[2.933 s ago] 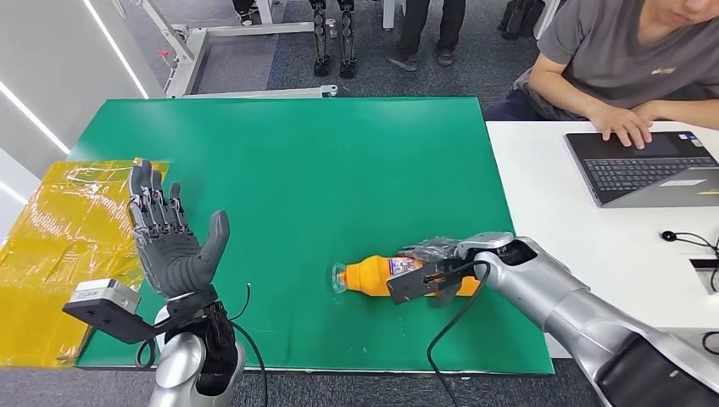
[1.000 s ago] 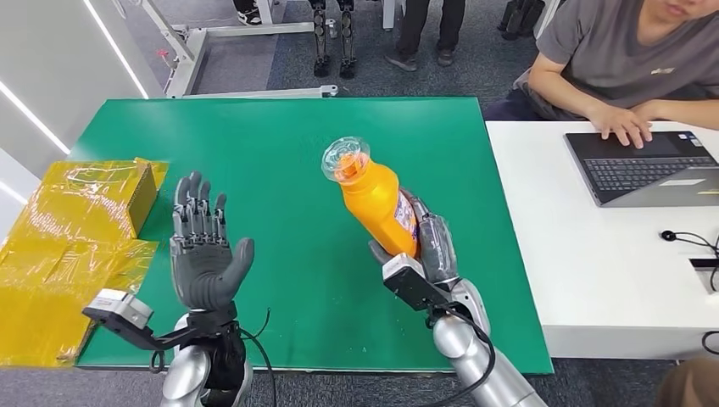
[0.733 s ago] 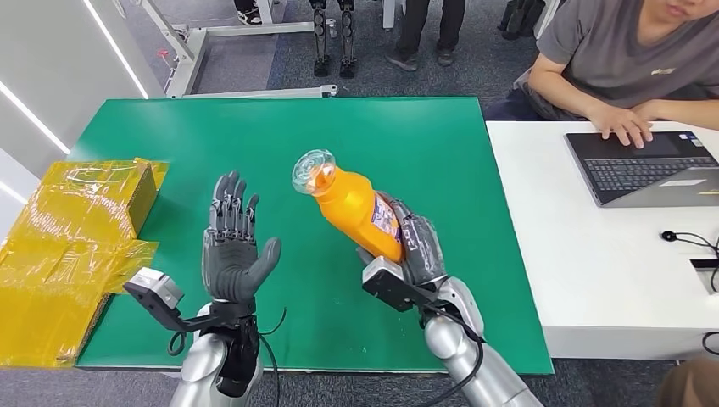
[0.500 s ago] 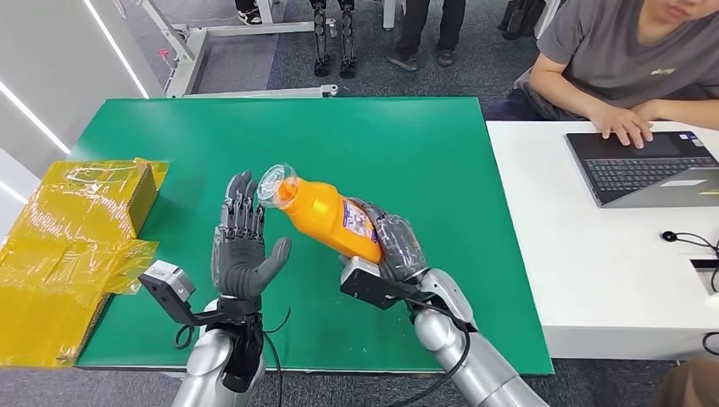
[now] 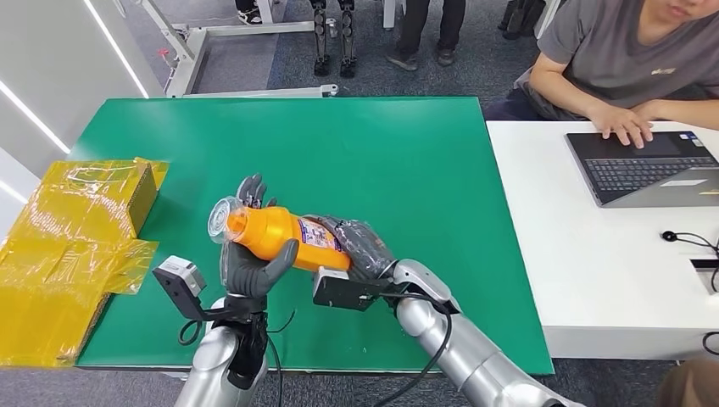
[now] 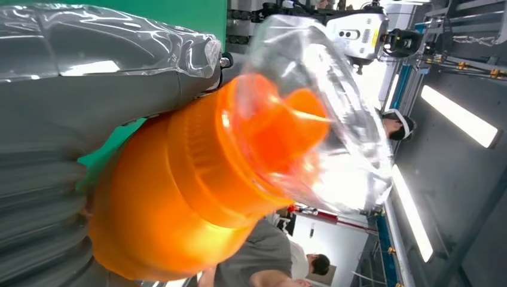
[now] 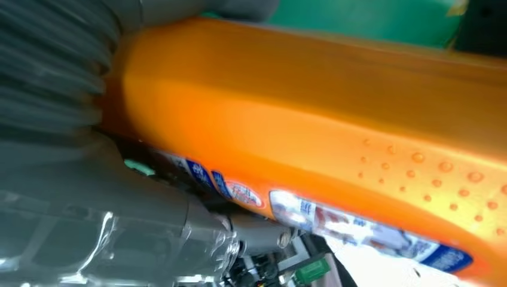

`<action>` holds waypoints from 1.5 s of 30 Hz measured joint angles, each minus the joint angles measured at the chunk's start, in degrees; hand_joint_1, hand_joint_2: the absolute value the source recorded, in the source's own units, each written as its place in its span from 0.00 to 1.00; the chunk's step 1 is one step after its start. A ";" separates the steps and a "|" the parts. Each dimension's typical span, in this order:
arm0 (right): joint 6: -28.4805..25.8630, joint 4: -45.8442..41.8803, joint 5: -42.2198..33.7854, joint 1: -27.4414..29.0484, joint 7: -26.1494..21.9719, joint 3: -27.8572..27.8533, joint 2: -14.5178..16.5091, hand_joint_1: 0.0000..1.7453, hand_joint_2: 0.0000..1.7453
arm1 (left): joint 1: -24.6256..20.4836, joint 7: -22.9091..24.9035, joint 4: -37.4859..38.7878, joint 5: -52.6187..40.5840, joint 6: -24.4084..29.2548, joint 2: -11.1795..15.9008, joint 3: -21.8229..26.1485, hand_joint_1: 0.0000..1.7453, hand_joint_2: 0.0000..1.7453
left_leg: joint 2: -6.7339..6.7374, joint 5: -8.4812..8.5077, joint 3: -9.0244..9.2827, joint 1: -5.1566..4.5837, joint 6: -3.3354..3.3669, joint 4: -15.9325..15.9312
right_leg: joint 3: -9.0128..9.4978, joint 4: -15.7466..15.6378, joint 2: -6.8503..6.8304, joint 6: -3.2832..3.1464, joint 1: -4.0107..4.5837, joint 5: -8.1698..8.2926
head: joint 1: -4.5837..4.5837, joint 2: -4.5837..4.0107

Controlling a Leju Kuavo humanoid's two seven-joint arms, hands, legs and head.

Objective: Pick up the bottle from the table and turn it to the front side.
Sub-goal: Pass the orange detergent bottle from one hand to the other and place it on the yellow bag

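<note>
I have the bottle [image 5: 280, 237] lifted clear of the green worktop [image 5: 381, 153], lying roughly level between my two hands in front of me. My right hand [image 5: 360, 246] grips its base end, fingers wrapped round the body by the label. My left hand [image 5: 250, 267] cups the neck end from below, thumb against the orange shoulder and fingers [image 5: 251, 188] rising behind the cap; whether it truly clamps or only supports, I cannot tell. I judge this the turning step: the bottle is passing between hands so I can rotate it label-forward. Next I would need one hand to hold firm while the other loosens and regrips, without letting the bottle slide. It is smooth, glossy orange plastic, rounded, with a clear domed cap [image 6: 317, 113] over an orange spout and a printed label [image 7: 311, 215]; small droplets or bumps dot its skin, so it may be slippery.
</note>
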 joint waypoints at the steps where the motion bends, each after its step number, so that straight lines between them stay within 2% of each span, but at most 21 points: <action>1: 0.88 0.39 -0.10 -0.53 -0.27 0.42 0.07 1.00 1.00 | -0.05 -0.07 0.11 0.05 0.06 0.02 0.03 0.00 1.00 | 0.00 0.00 0.00 0.00 0.00 0.00 | 0.00 0.00 0.00 0.00 0.00 0.00 | -0.01 0.00; 8: 6.42 4.02 -1.08 -4.27 -1.24 3.39 0.33 1.00 1.00 | -0.13 -0.31 0.49 0.39 1.30 0.29 0.80 0.00 1.00 | 0.00 0.01 0.00 0.00 -0.01 0.00 | 0.00 0.01 0.00 0.00 0.00 0.00 | 0.00 0.00; 13: 7.32 6.35 -1.10 -6.09 -1.39 4.91 0.62 1.00 1.00 | -0.11 -0.38 0.47 0.39 2.29 0.44 1.37 0.00 1.00 | 0.00 0.01 0.00 0.00 -0.01 0.00 | 0.00 0.01 0.00 0.00 0.00 0.00 | 0.01 0.00; 14: 7.34 6.80 -1.08 -6.42 -1.39 5.16 0.72 1.00 1.00 | -0.10 -0.38 0.47 0.39 2.52 0.44 1.48 0.21 1.00 | 0.00 0.01 0.00 0.00 -0.01 0.00 | 0.00 0.01 0.00 0.00 0.00 0.00 | 0.00 0.00; 17: 7.41 7.97 -1.03 -7.35 -1.39 5.87 1.03 1.00 1.00 | -0.03 -0.40 0.43 0.37 2.99 0.44 1.81 0.95 1.00 | 0.00 0.01 0.00 0.00 -0.01 0.00 | 0.00 0.01 0.00 0.00 0.00 0.00 | 0.00 0.00; 18: 7.45 8.32 -1.03 -7.66 -1.38 6.06 1.14 1.00 1.00 | 0.01 -0.41 0.36 0.36 3.09 0.44 1.92 0.99 1.00 | 0.00 0.01 0.00 0.00 -0.01 0.00 | 0.00 0.01 0.00 0.00 0.00 0.00 | 0.00 0.00; 40: 5.95 11.06 -0.24 -9.56 -0.64 7.81 2.92 1.00 1.00 | 0.71 -0.47 -3.20 -0.46 3.14 -0.66 3.81 1.00 1.00 | -0.01 0.01 0.00 0.00 -0.01 0.00 | 0.00 0.02 0.00 0.00 0.00 0.00 | 0.00 0.00; 41: 5.79 11.06 -0.25 -9.55 -0.60 7.83 2.97 0.92 1.00 | 0.71 -0.47 -3.25 -0.46 3.14 -0.67 3.86 1.00 1.00 | -0.01 0.01 0.00 0.00 -0.01 0.00 | 0.00 0.02 0.00 0.00 0.00 0.00 | 0.00 0.00; 44: 4.95 11.03 -0.50 -9.46 -0.50 7.84 3.11 0.22 1.00 | 0.71 -0.46 -3.48 -0.57 3.16 -0.68 3.93 1.00 1.00 | -0.01 0.01 0.00 0.00 -0.01 0.00 | 0.00 0.02 0.00 0.00 0.00 0.00 | 0.00 0.00; 45: 4.51 11.01 -0.67 -9.37 -0.45 7.84 3.18 0.05 1.00 | 0.71 -0.45 -3.57 -0.68 3.19 -0.68 3.93 1.00 1.00 | -0.01 0.01 0.00 0.00 -0.01 0.00 | 0.00 0.02 0.00 0.00 0.00 0.00 | 0.00 0.00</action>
